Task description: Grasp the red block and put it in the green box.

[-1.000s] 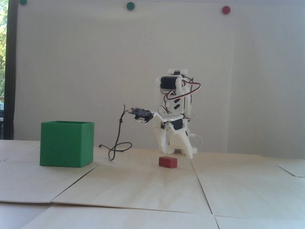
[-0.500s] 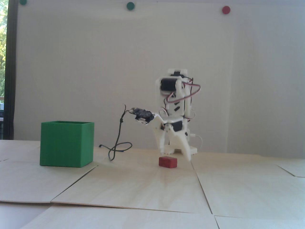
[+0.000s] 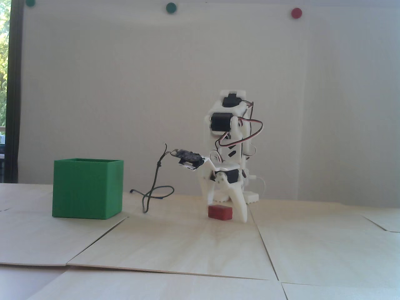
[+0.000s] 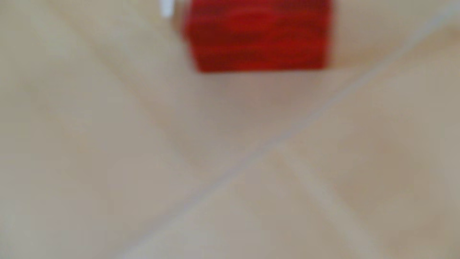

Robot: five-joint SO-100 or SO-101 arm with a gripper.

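Red block lies flat on the pale wooden worktop, toward the rear edge and a little right of the middle in the fixed view, well apart from the green box. The white claw is lowered over it with its fingers spread apart, one on each side of the block: the right finger reaches down to the worktop just beside the block's right end, and the left finger stands at its left end, partly behind it. Whether either finger touches the block cannot be told. The block rests on the worktop, not lifted.

The green box stands upright and open-topped near the worktop's left rear corner. A dark cable hangs from the small board on the arm and curls onto the worktop between the box and the claw.

The wrist view is heavily blurred: the block fills the upper middle, with a white sliver of a finger just left of it, and seams between worktop panels cross below.
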